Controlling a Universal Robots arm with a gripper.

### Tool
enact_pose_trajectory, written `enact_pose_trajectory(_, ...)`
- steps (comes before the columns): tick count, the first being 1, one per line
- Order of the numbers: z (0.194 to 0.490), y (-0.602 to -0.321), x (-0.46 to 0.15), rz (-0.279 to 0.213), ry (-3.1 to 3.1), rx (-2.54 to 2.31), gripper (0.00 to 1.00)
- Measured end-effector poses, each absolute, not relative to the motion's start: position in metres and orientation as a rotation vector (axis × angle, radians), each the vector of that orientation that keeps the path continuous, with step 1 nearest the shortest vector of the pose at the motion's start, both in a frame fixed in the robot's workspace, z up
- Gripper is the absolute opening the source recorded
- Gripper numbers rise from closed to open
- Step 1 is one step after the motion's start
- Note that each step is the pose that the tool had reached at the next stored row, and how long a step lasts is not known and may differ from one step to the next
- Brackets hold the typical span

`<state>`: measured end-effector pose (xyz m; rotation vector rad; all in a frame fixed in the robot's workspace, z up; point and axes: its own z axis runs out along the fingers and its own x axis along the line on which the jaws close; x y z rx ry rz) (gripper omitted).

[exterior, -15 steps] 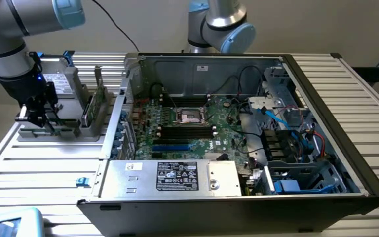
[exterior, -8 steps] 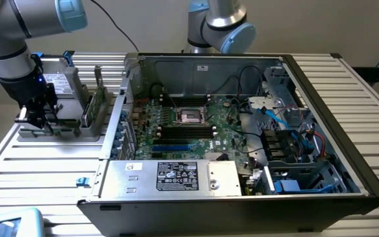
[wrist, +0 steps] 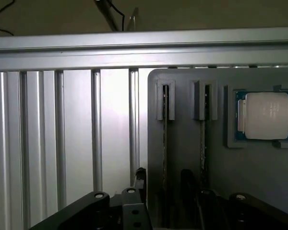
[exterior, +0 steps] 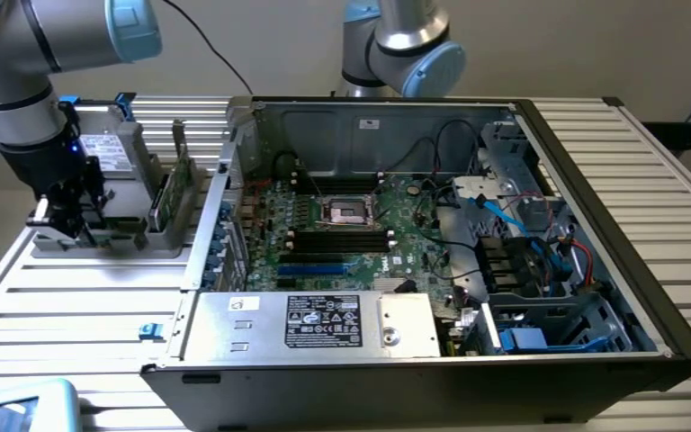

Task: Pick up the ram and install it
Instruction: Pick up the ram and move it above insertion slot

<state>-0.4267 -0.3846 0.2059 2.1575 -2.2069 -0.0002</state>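
Grey plastic formed the holder [wrist: 182, 158] on the slatted table [wrist: 77, 134], and the ram [wrist: 165, 143] stood edge-on in one of its narrow slots. A second stick [wrist: 203, 143] stood in the slot beside it, and a processor [wrist: 266, 115] lay in a square recess. The gripper [wrist: 164, 187] hung over that holder with its jaws partly open and nothing held; the ram lay in line with the gap between them. In the exterior view the gripper [exterior: 67, 225] stood at the holder's end, toward the exterior view's left, well apart from the open computer case [exterior: 381, 102].

From there, a slightly skewed descent would likely have caught a finger on the slot's raised walls or pinched the ram off-centre and tilted it. A tilted stick would probably have jammed at the black memory slots [exterior: 339, 238] on the motherboard [exterior: 412, 225].

The power supply [exterior: 309, 324] carried a dark label with pale print, too small to read. The processor's lid showed no legible marking.
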Motion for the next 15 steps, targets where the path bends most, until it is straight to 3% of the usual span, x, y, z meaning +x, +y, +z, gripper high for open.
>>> enact_pose_trajectory(15,0.2008,-0.3829,-0.4245,0.007,-2.217,2.149,0.43)
